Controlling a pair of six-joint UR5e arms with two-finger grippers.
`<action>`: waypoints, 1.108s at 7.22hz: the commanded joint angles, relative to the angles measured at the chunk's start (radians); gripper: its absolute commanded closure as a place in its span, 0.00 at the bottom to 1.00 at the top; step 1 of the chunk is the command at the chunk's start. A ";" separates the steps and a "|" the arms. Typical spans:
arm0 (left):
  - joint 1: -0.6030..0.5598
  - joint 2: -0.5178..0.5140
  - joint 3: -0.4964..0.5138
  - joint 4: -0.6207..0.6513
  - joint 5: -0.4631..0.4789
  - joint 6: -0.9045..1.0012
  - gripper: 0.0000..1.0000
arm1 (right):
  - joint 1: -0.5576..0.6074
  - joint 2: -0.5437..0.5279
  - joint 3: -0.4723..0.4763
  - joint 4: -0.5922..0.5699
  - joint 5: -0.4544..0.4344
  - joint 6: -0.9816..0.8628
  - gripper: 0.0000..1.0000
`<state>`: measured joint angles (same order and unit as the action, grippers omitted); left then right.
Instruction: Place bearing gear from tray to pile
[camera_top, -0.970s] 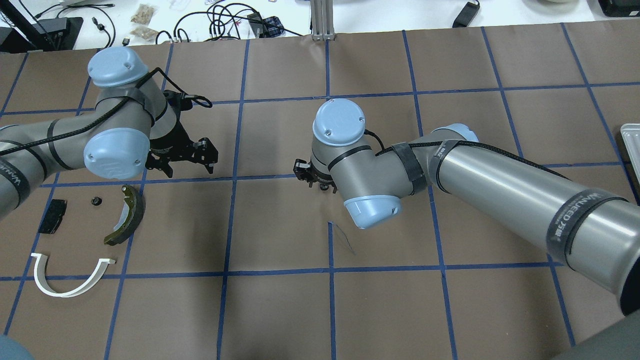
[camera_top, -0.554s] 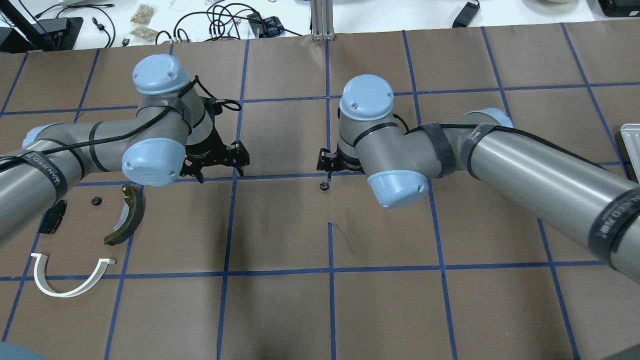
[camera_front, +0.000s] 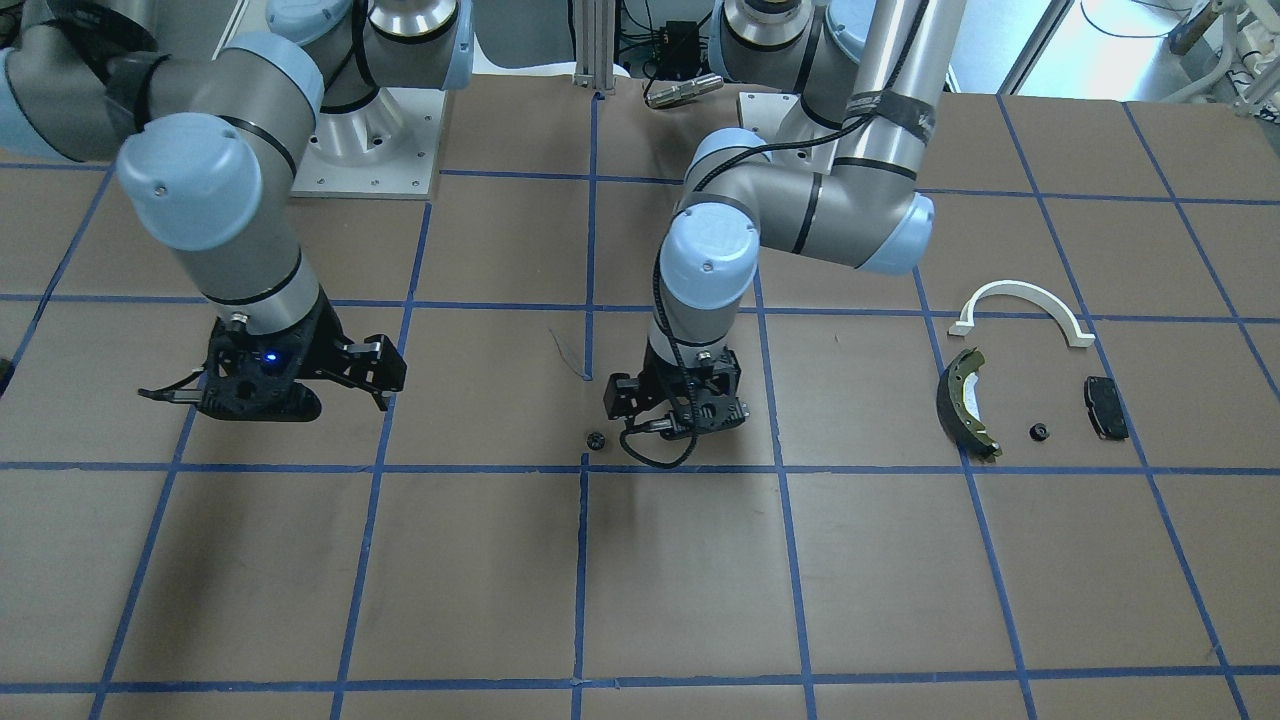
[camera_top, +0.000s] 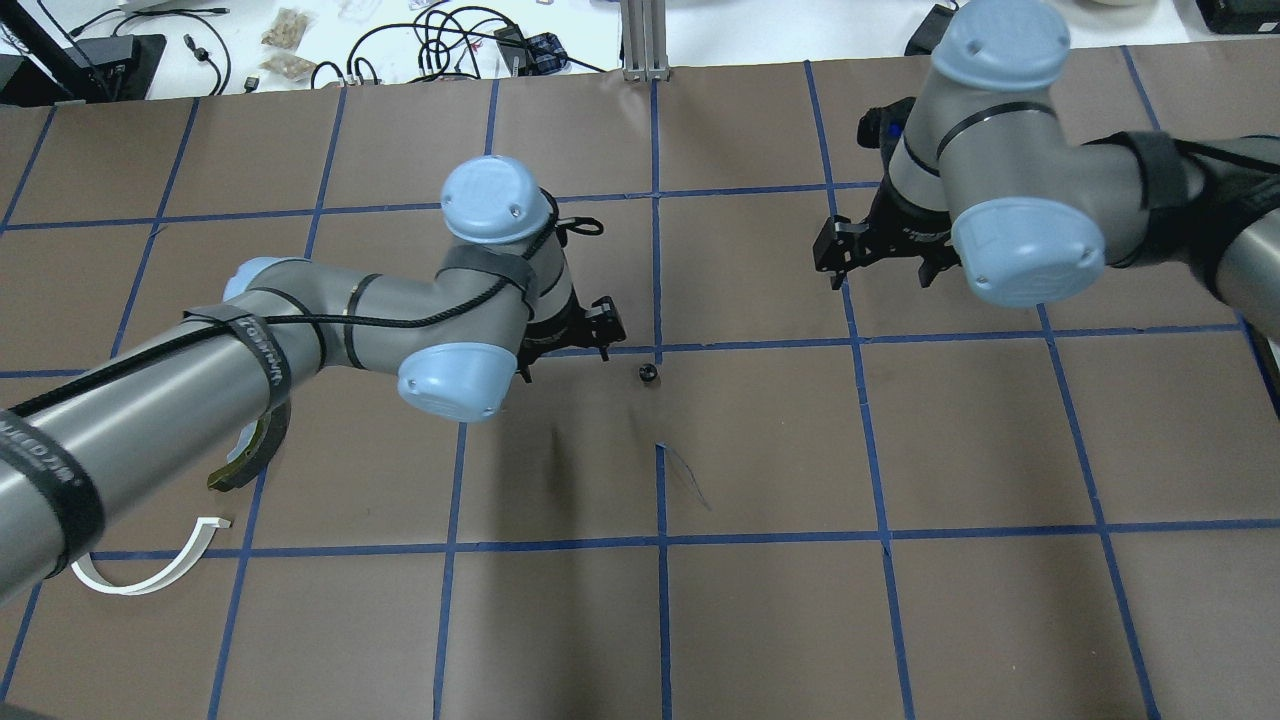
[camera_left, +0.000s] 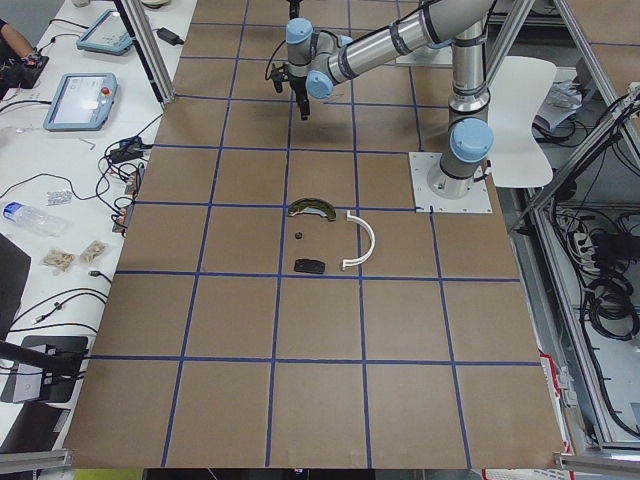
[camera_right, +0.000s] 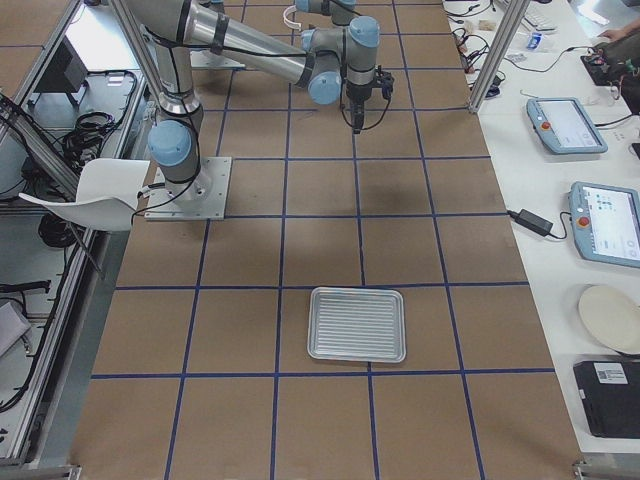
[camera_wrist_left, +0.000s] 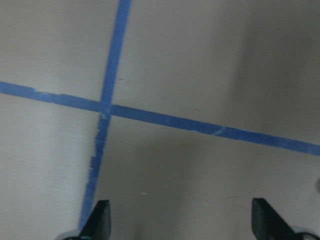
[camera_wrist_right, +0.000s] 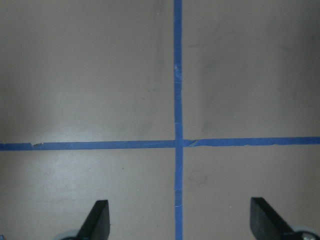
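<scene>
The bearing gear (camera_top: 648, 373), small and black, lies on the brown table by a blue tape crossing; it also shows in the front view (camera_front: 596, 440). My left gripper (camera_top: 566, 357) is open and empty just beside it, not around it, as the front view (camera_front: 676, 424) shows. Its wrist view (camera_wrist_left: 182, 225) shows tape, paper and the gear's edge at the right border. My right gripper (camera_top: 880, 275) is open and empty, far off to the right. The pile lies at the left: white arch (camera_front: 1020, 295), brake shoe (camera_front: 965, 400), black pad (camera_front: 1105, 405) and a second small black gear (camera_front: 1039, 432).
The ribbed metal tray (camera_right: 357, 324) sits at the robot's right end of the table, and nothing shows on it. Blue tape lines grid the brown paper. Cables and clutter lie beyond the far edge (camera_top: 450, 45). My left arm hides part of the pile in the overhead view.
My right gripper let the gear go on the table's middle and drew back up and to the right. My left arm swung right from the pile to beside the gear.
</scene>
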<state>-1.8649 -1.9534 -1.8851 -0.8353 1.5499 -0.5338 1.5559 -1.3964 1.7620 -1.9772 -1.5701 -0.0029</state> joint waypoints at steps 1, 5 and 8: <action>-0.098 -0.082 0.001 0.132 -0.001 -0.079 0.00 | 0.007 -0.019 -0.215 0.250 -0.005 -0.003 0.00; -0.105 -0.137 0.030 0.173 0.002 -0.083 0.00 | 0.072 -0.084 -0.339 0.475 -0.002 -0.040 0.00; -0.108 -0.145 0.057 0.173 0.013 -0.083 0.55 | 0.072 -0.096 -0.337 0.528 -0.025 -0.106 0.00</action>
<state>-1.9721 -2.0950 -1.8336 -0.6640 1.5601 -0.6144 1.6273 -1.4923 1.4230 -1.4644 -1.5891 -0.0852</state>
